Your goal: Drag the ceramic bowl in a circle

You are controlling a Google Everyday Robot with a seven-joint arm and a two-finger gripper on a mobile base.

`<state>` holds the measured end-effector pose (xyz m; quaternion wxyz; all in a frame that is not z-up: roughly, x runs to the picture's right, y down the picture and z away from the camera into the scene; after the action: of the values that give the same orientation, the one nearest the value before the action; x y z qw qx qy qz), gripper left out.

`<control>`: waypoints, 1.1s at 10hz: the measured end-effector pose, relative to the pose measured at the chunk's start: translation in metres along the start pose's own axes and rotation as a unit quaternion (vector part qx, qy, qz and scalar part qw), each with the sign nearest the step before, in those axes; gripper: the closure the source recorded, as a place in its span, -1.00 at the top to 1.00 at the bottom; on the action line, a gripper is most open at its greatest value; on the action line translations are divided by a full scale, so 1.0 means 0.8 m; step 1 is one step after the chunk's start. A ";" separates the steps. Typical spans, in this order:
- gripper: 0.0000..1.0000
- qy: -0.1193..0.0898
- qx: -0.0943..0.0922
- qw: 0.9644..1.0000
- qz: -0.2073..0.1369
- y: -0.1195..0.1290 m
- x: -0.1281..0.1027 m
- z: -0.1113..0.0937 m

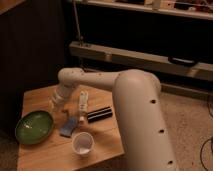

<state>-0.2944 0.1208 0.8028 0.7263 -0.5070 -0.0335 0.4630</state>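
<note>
Gripper [55, 106] hangs low just off the far-right rim of the ceramic bowl [34, 126], which sits at the near-left of the table [42, 95]; grip state can't be told.

Low wooden table [106, 138], dim speckled floor [190, 116], dark wall [30, 45], pale metal rail [140, 58] behind.
</note>
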 end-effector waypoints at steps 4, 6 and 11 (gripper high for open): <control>-0.06 0.018 0.002 1.000 -0.005 0.003 0.003 0.023; 0.18 0.028 0.008 1.000 -0.011 0.004 0.006 0.033; 0.18 0.046 0.017 0.999 -0.014 0.000 0.011 0.051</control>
<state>-0.3102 0.1556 0.8188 0.7420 -0.5148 0.0013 0.4295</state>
